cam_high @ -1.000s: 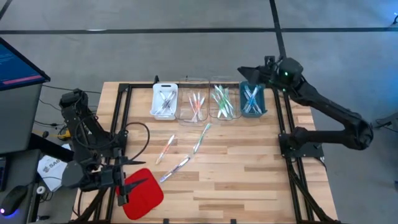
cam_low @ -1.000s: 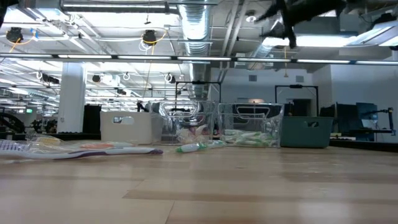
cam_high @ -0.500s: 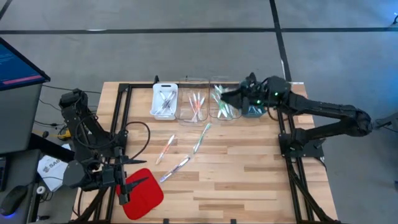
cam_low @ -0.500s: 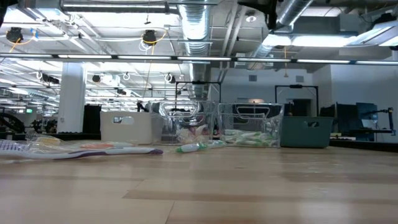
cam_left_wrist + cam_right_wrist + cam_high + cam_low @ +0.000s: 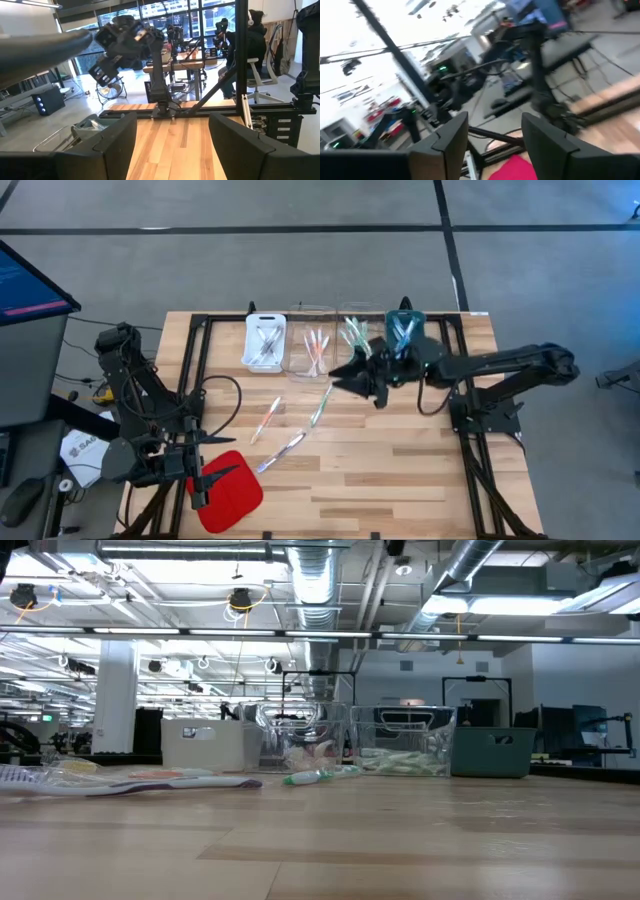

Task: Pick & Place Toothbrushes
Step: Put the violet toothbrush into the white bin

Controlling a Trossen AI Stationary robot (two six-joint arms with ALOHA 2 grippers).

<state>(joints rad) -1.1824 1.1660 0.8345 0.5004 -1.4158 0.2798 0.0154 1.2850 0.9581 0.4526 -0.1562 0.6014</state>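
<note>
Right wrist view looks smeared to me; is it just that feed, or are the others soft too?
Right wrist view: streaked with motion blur, only the red pad and the right claw readable. High view: sharp, the loose toothbrushes distinct. Low view: crisp at the trays, bright ceiling lights. Left wrist view: clear, with glare from the windows.

The right arm is swinging away from the blue tray point(image 5: 405, 338), bringing the right claw point(image 5: 345, 372) out over the bench point(image 5: 400, 470) near the green toothbrush point(image 5: 322, 404). Its fingers are narrowing.
</note>
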